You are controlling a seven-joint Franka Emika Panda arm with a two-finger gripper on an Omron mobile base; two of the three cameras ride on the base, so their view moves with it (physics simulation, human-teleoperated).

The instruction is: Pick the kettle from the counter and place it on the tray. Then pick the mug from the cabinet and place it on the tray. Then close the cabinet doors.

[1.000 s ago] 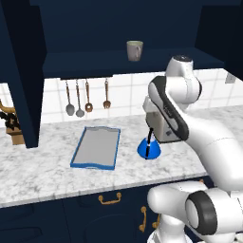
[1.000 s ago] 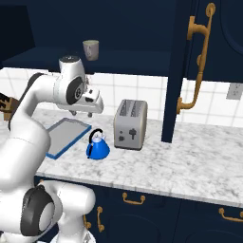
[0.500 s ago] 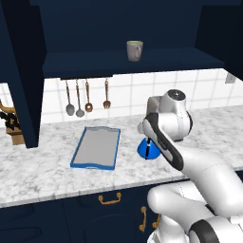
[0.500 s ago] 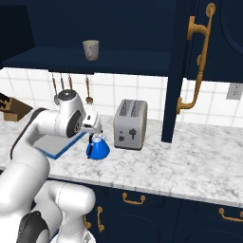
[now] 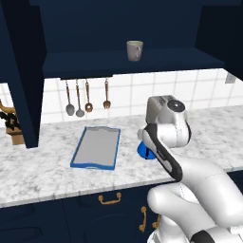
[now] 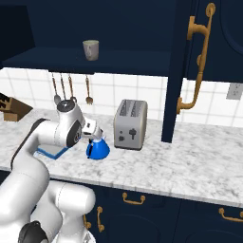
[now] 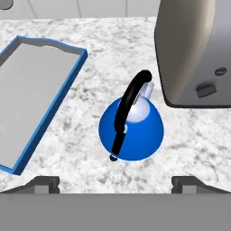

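Note:
The blue kettle [image 7: 131, 128] with its black arched handle stands on the marbled counter [image 7: 85, 149], between the tray [image 7: 31, 90] and the toaster. My gripper [image 7: 115, 182] hovers just above the kettle, open, its fingertips [image 7: 45, 182] spread wide on either side and touching nothing. From the right base view the hand [image 6: 96, 134] sits low over the kettle [image 6: 98, 149]. The arm hides most of the kettle [image 5: 143, 151] in the left base view. The grey-beige mug [image 5: 134, 50] stands on the shelf of the open cabinet [image 5: 118, 64]. The blue-rimmed tray [image 5: 78, 156] lies bare.
A silver toaster [image 6: 130, 124] stands right of the kettle. Utensils [image 5: 78, 99] hang on the tiled wall. A knife block [image 5: 12, 128] sits far left. The cabinet doors [image 5: 21, 71] stand open, the right door [image 6: 178, 66] carrying a brass handle [image 6: 199, 61].
The arm has come down over the kettle and the jaws have stayed wide open. The kettle, tray and mug have not moved.

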